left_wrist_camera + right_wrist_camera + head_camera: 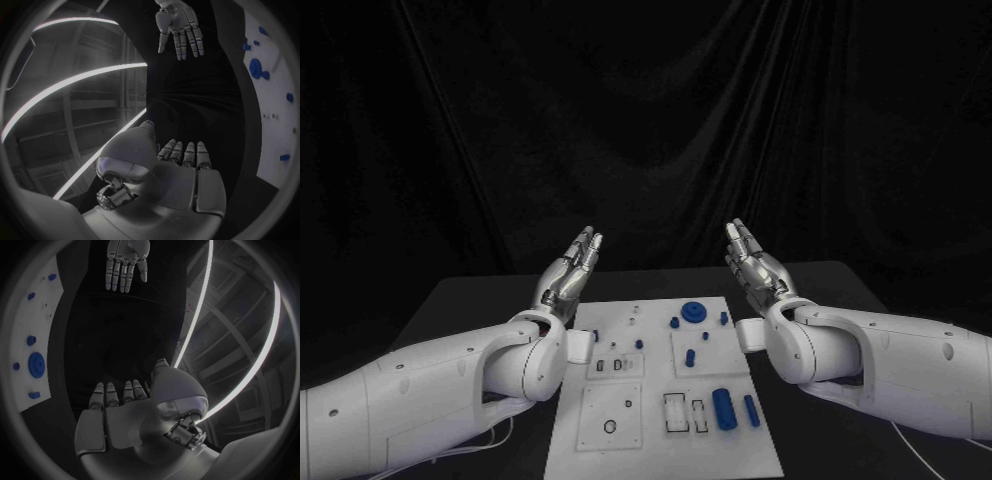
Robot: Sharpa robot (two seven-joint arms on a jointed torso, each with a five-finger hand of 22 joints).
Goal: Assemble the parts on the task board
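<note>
Head view: both hands are raised above the far end of the black table (473,300), one on each side of the task board (661,450).
Left hand (571,265): fingers straight and close together, pointing away and somewhat down; holds nothing, touches nothing. In its own wrist view the left hand's fingers (185,153) lie side by side, extended.
Right hand (753,258): same pose, mirrored; flat, extended, nothing in it. Its fingers (115,394) lie straight in the right wrist view.
Task board: white plate lying flat at the table's middle, between the two forearms, its near end cut by the picture's bottom edge.
Parts: blue round piece (692,308) near the board's far end; blue cylinder (724,408) and a slimmer blue piece (751,410) lying side by side nearer the robot; small blue bits around them.
Open room: bare black table on both sides of the board; hands well apart from each other and above the board.
Hard to make out: the small dark marks and outlines on the board; the wrist views show only a curved strip of it.
</note>
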